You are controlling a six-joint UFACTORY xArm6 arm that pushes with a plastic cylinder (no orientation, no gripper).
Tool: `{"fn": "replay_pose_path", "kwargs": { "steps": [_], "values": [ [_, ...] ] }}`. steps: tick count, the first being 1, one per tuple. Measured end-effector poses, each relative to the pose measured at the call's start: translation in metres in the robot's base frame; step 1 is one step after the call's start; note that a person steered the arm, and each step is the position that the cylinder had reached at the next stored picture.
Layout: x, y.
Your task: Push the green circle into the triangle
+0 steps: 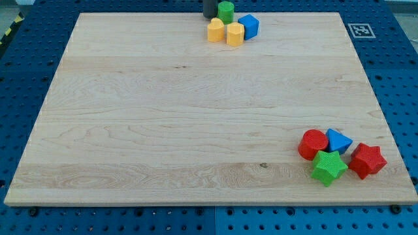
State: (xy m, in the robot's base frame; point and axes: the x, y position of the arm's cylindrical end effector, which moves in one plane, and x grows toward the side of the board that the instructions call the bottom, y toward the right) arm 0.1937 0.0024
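A pale wooden board (196,117) lies on a blue perforated table (26,78), with a black-and-white marker (358,30) at the board's top right corner. My tip (209,15) has no fingers; it stands at the board's top edge, touching the green circle (226,11) on that block's left. Just below the circle sit two yellow blocks (225,32) and a blue cube (249,25); the blue triangle (337,140) lies far off toward the board's bottom right, among a red cylinder (313,144), green star (328,168) and red star (366,160).

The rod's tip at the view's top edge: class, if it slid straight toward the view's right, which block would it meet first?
My tip sits just left of the green circle, seemingly touching it, so that comes first. The blue block lies farther right, though depth is hard to judge.
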Motion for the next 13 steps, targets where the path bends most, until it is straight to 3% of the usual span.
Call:
{"fn": "replay_pose_path", "kwargs": {
  "steps": [6, 8, 10, 12, 13],
  "values": [
    [-0.002, 0.096],
    [-0.002, 0.171],
    [0.003, 0.174],
    [0.045, 0.174],
    [0.092, 0.174]
  ]
}}
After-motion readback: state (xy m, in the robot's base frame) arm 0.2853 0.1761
